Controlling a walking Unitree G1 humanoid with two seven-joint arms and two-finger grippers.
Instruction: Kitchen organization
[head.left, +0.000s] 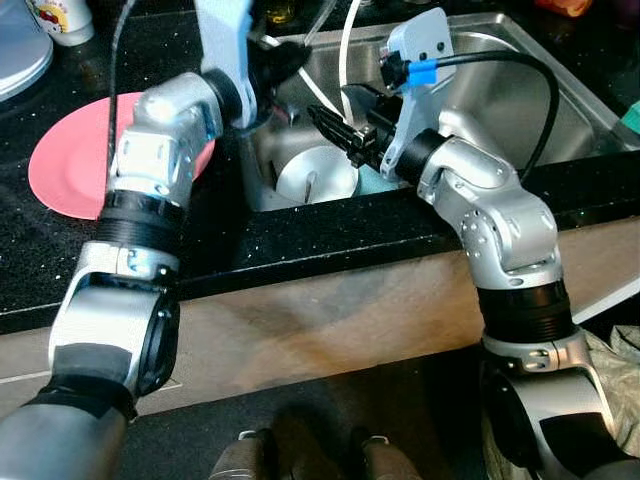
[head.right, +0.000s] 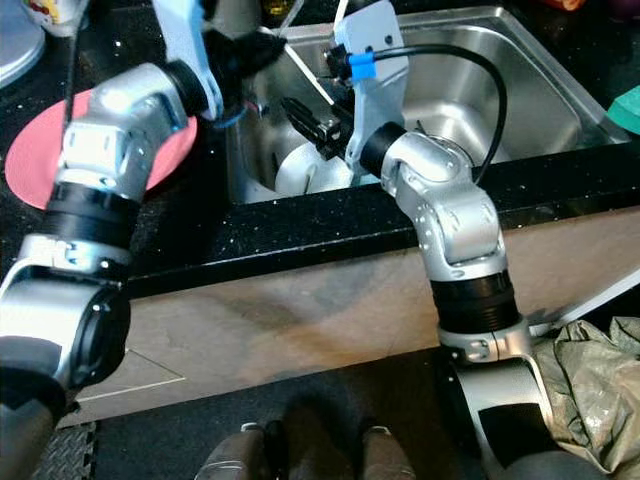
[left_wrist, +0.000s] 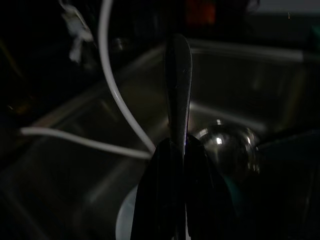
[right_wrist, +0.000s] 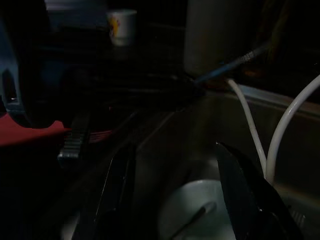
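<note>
A stainless steel sink is set into a black speckled countertop. In its left part lies a white bowl, open side up, with a dark utensil resting inside it. Two thin white hoses curve down into the basin above the bowl. On the counter to the left of the sink lies a flat pink plate, partly covered by the robot's arm. A slim metal utensil handle stands upright over the basin, pinched at its lower end between black fingers, with a shiny round metal piece just beyond it.
</note>
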